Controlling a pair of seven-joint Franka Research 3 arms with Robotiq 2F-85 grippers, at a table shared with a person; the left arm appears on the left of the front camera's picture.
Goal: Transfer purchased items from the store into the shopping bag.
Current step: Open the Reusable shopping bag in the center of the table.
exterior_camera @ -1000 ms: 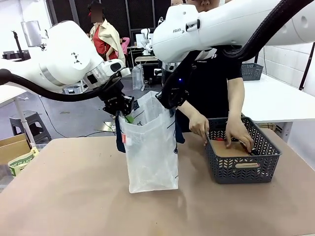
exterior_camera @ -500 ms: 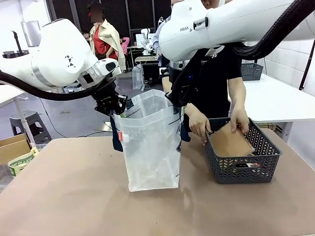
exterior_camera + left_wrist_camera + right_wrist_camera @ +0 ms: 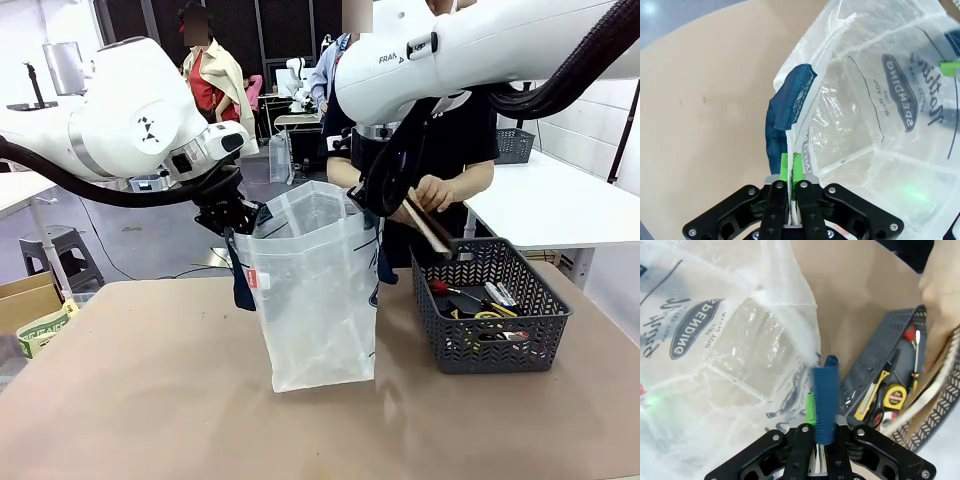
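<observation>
The brown table point(image 3: 120, 400) is being shared with a person at the far side. Near its middle the shopping bag point(image 3: 320, 300) is being held upright, its bottom apparently resting on the tabletop. Its mouth is being stretched wide between the two arms. Nothing is being made out inside the clear plastic from either wrist view, so the bag is being judged empty, with no item across yet.

Just to the right, a dark grey basket point(image 3: 490, 345) is being left standing on the table, apart from the bag. Above it, a flat cardboard sheet point(image 3: 428, 228) is being held at a tilt by the person's hand point(image 3: 435, 192), so the basket's contents are being exposed.

On the bag's left rim, the left gripper point(image 3: 790, 162) is being kept busy: its jaws are being pressed fully together on the plastic edge, right beside a blue strap point(image 3: 785, 107). On the opposite rim the right gripper point(image 3: 816, 415) is likewise being clamped shut, on the edge where the other strap is rising.

The purchased items point(image 3: 480, 305) are all being seen in the basket: a yellow tape measure point(image 3: 895, 396), a red-handled tool, and darker pieces too small to be told apart. The opening of the bag is being counted as done; every transfer is being counted as left.
</observation>
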